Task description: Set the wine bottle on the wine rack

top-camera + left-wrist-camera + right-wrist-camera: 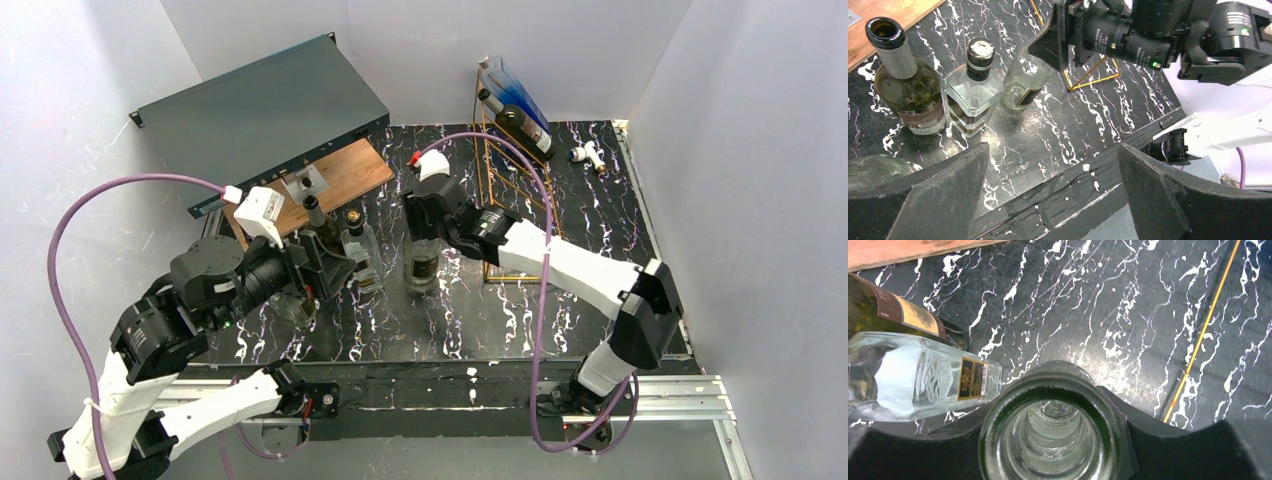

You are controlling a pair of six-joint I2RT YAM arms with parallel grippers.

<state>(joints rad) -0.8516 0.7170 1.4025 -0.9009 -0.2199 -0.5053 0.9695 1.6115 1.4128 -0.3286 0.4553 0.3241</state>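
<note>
A clear greenish wine bottle stands upright on the black marbled table, just left of the gold wire wine rack. My right gripper is shut on its neck from above. In the right wrist view I look straight down its open mouth, with a black finger on each side. The rack holds a dark bottle and a blue one on its top rungs. My left gripper is open and empty over the table's near edge, left of the held bottle.
An olive wine bottle and a square clear bottle stand next to the held one. A clear glass item lies by my left finger. A dark grey metal box and a wooden board sit at the back left.
</note>
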